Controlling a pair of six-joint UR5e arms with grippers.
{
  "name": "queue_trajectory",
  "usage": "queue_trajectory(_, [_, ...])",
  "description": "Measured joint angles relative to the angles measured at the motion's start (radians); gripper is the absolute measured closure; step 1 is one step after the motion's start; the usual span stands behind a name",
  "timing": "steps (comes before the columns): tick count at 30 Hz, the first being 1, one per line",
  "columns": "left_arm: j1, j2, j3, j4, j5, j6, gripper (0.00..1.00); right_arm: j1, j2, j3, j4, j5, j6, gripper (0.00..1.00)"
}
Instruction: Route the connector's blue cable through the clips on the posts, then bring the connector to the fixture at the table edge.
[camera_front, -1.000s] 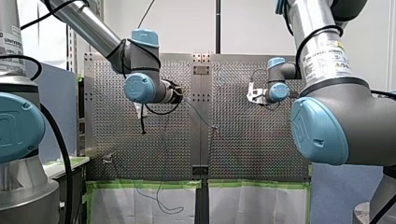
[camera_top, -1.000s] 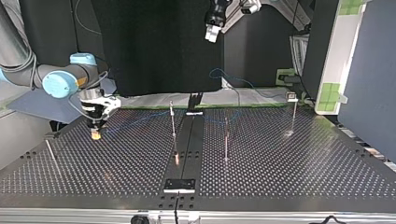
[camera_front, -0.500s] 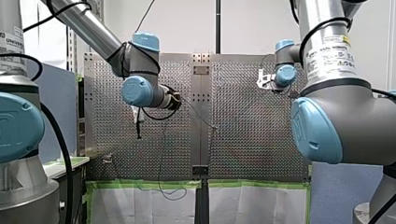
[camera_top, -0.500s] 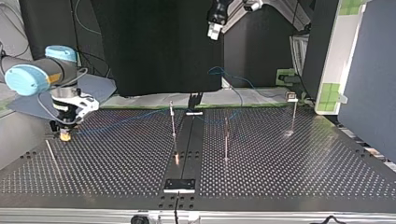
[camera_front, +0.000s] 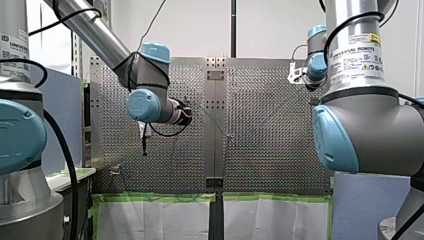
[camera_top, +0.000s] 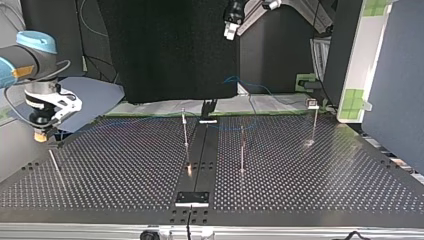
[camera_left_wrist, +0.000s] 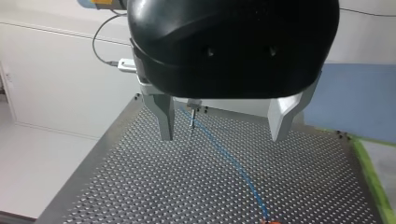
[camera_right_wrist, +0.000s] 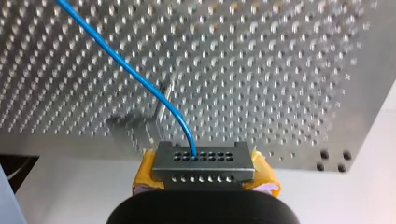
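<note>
- my right gripper (camera_right_wrist: 204, 181) is clenched on the dark grey connector (camera_right_wrist: 204, 164), which sits between its yellow pads (camera_right_wrist: 145, 173).
- the blue cable (camera_right_wrist: 130, 67) comes out of one of the holes in the connector's top row and arcs away over the perforated table (camera_right_wrist: 261, 70).
- in the top view my right gripper (camera_top: 40, 135) hangs at the view's left, above the table's left far edge and clear of the surface.
- my left gripper (camera_left_wrist: 224, 137) is released, its metal fingers (camera_left_wrist: 164, 119) spread wide with nothing between them.
- ahead of those fingers stands a thin post (camera_left_wrist: 191, 119); the blue cable (camera_left_wrist: 219, 149) runs from near its top across the table.
- in the top view my left gripper (camera_top: 230, 31) hangs high above the far middle of the table (camera_top: 310, 185).
- four upright posts (camera_top: 185, 131) stand well apart on the table; whether the cable sits in their clips cannot be told.
</note>
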Motion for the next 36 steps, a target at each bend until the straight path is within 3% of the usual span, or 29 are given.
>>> queue_trajectory(7, [0.006, 0.041, 0.000, 0.000, -0.001, -0.001, 0.00, -0.028, -0.058, 0.028, -0.007, -0.005, 0.000, 1.00])
queue_trajectory(12, [0.002, 0.022, 0.002, 0.002, -0.001, 0.004, 0.00, -0.036, -0.087, 0.033, -0.003, -0.009, -0.004, 1.00])
queue_trajectory(19, [0.000, -0.003, 0.005, 0.007, -0.002, 0.001, 0.00, -0.040, -0.064, 0.060, -0.021, -0.034, -0.013, 1.00])
queue_trajectory(28, [0.008, 0.060, 0.007, -0.015, -0.046, 0.019, 0.00, -0.046, -0.041, 0.122, -0.091, -0.105, 0.010, 1.00])
queue_trajectory(36, [-0.004, 0.007, 0.011, 0.023, -0.075, 0.035, 0.00, -0.054, 0.014, 0.125, -0.151, -0.165, -0.002, 1.00])
